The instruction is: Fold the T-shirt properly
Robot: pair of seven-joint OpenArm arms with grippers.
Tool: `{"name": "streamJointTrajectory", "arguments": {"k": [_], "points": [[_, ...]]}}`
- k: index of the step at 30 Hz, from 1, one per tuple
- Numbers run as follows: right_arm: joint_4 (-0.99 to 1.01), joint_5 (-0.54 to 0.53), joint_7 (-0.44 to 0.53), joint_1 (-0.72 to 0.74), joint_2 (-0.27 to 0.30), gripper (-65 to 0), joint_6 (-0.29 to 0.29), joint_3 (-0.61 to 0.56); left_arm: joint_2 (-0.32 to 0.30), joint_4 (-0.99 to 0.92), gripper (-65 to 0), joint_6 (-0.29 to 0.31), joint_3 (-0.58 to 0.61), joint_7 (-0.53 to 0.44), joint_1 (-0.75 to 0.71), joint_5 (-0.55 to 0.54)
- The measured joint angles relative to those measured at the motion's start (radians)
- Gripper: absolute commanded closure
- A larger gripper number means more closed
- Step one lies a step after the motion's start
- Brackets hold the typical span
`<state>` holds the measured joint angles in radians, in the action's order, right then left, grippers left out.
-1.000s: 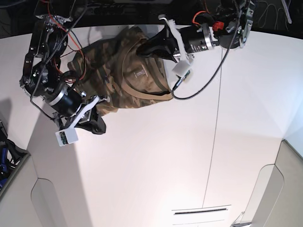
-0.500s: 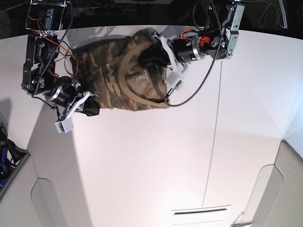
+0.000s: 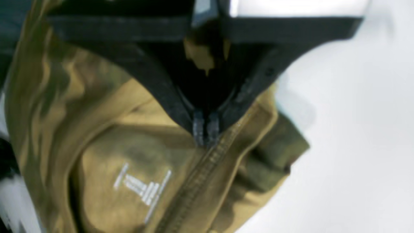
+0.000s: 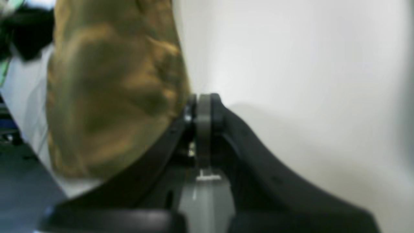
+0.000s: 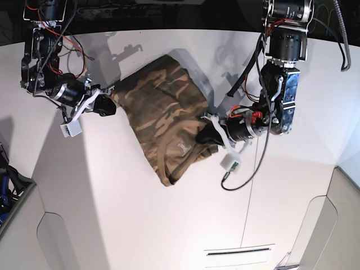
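Note:
The camouflage T-shirt [image 5: 163, 109] hangs stretched in a diagonal band between my two grippers over the white table [image 5: 169, 225]. My left gripper [image 5: 206, 136] is shut on the cloth beside the tan ribbed collar [image 3: 200, 174]; the white neck label [image 3: 142, 189] lies just below its fingertips [image 3: 198, 129]. My right gripper [image 5: 108, 105] is shut on the shirt's far upper-left corner; in the right wrist view the blurred cloth [image 4: 106, 90] meets the closed gripper [image 4: 199, 103]. The collar end [image 5: 174, 169] droops toward the table's front.
A thin seam [image 5: 256, 185] runs down the table on the right. A dark slot [image 5: 239, 251] lies near the front edge. The table's left edge [image 5: 34, 169] drops to dark floor. A black cable [image 5: 247, 169] loops below the left arm.
The left gripper has carried the collar end down and to the right, away from the back edge. The right gripper has moved lower and toward the back edge. The bunched shirt has been pulled out into a long diagonal.

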<state>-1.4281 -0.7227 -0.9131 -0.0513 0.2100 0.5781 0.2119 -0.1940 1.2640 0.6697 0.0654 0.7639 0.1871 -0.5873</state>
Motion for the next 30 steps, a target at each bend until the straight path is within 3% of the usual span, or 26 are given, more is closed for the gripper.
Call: {"name": "streamJointTrajectory", "arguments": {"k": [3,11,15,19,22,24,30], "points": [[-0.002,-0.042,-0.012,-0.045,-0.027,0.0,0.006,0.0,0.0,-0.032,0.0,0.0,0.0,0.001,0.05,0.001],[-0.027,-0.045,-0.035,-0.079,-0.185,0.0,0.032,0.002,0.0,-0.056,0.0,0.0,0.001,-0.002,0.074,0.001],[-0.035,-0.047,-0.064,-0.079,-0.19,0.0,0.027,0.002,-0.012,-0.045,0.0,0.0,0.002,0.005,0.079,-0.012],[-0.128,-0.029,-0.125,-0.109,-0.188,0.0,0.02,0.002,-0.106,0.056,0.0,0.0,0.005,0.071,0.061,-0.104],[-0.275,-0.04,-0.154,-0.161,-0.162,0.0,0.021,0.002,-0.203,0.177,0.0,-0.02,-0.001,0.089,-0.009,-0.172],[-0.365,-0.042,-0.169,-0.205,-0.116,0.0,0.02,0.002,-0.251,0.268,0.0,-0.047,-0.003,0.103,-0.09,-0.174],[-0.515,-0.075,-0.177,-0.349,0.076,0.0,0.011,0.002,-0.285,0.542,0.0,-0.062,-0.101,0.12,-0.426,-0.143]]}}
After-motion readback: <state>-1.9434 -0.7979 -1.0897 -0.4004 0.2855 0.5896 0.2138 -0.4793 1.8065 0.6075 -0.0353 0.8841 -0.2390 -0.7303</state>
